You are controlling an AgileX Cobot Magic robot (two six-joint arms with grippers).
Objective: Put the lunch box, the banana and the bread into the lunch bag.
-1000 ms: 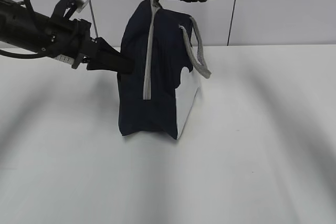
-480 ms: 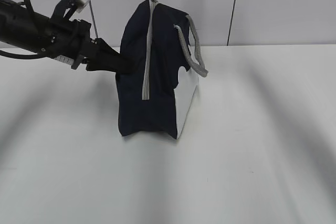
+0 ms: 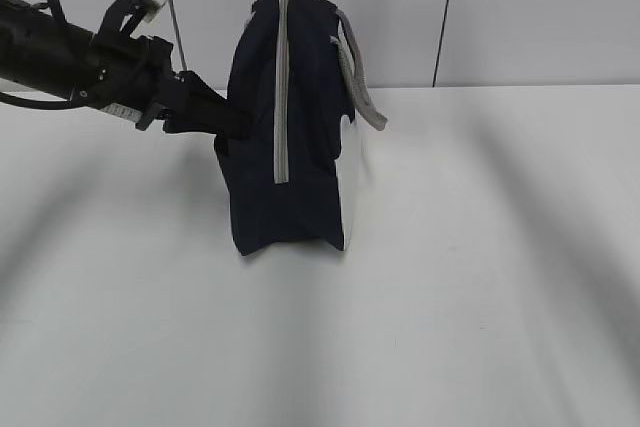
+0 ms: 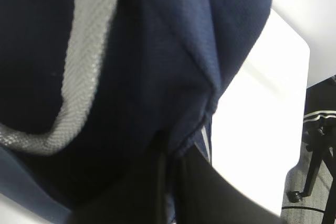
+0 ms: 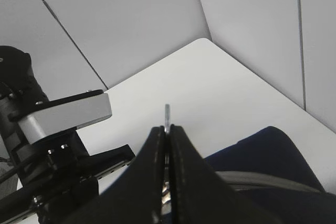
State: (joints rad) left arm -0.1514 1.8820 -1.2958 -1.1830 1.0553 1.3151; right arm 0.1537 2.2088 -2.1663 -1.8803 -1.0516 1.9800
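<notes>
Standing upright on the tabletop (image 3: 480, 277), the lunch bag (image 3: 290, 147) is pinched by its left-side fabric in the left claw (image 3: 232, 125); the ring pull (image 5: 166, 115) is clamped in the closed right claw (image 5: 167, 129), above the bag.

Matt navy woven cloth lunch bag (image 3: 290, 147) with coarse grey webbing strap (image 4: 84, 72), on a smooth white table (image 3: 480, 277).

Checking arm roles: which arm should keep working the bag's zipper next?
Right. Its gripper is shut on the zipper's ring pull above the bag. The left gripper is pinching fabric at the bag's side, bracing it.
</notes>
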